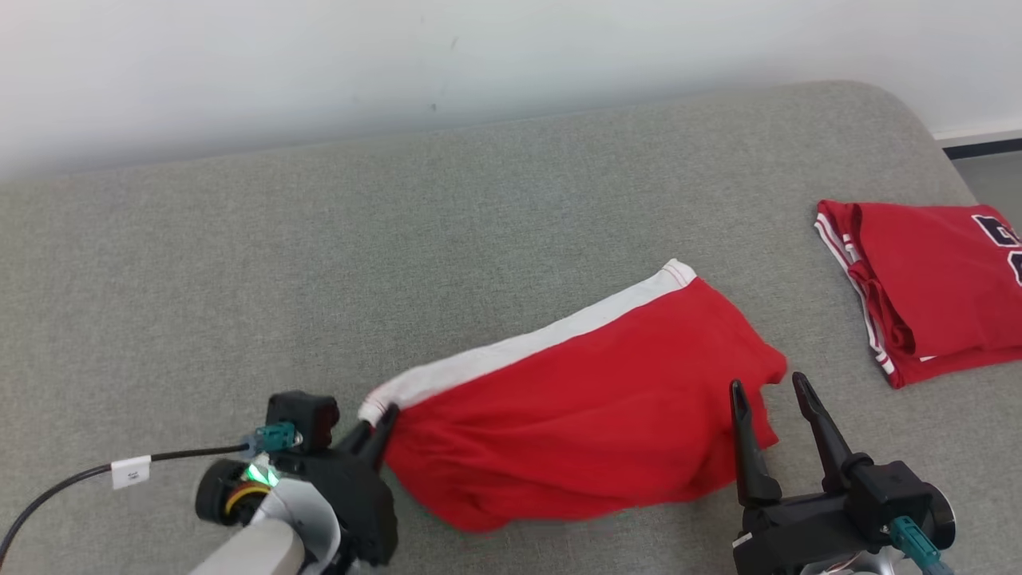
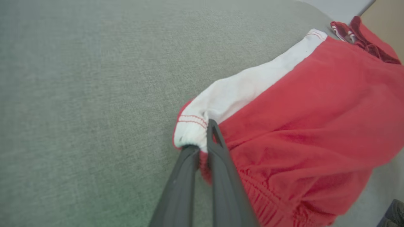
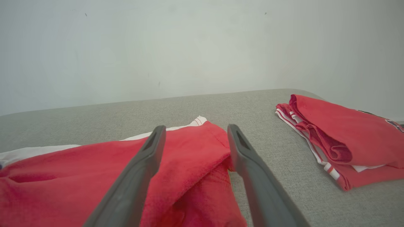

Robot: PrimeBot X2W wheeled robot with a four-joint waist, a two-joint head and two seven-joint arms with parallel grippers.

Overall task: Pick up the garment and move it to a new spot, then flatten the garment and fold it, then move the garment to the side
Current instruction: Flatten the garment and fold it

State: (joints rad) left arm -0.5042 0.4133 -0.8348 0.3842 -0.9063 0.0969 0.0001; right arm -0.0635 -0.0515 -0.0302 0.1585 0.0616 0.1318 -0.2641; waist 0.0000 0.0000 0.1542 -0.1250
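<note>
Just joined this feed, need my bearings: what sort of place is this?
Probably an indoor laundry-folding setup: a grey upholstered surface like a sofa or bed, a plain pale wall behind it, and a folded red jersey near the red shorts.

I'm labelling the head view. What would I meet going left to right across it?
Black cable → left tool → red shorts → right tool → folded red shirt.

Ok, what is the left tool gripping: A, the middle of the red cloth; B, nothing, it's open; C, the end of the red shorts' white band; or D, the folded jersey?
C: the left tool is shut on the end of the white band of the red shorts.
</note>
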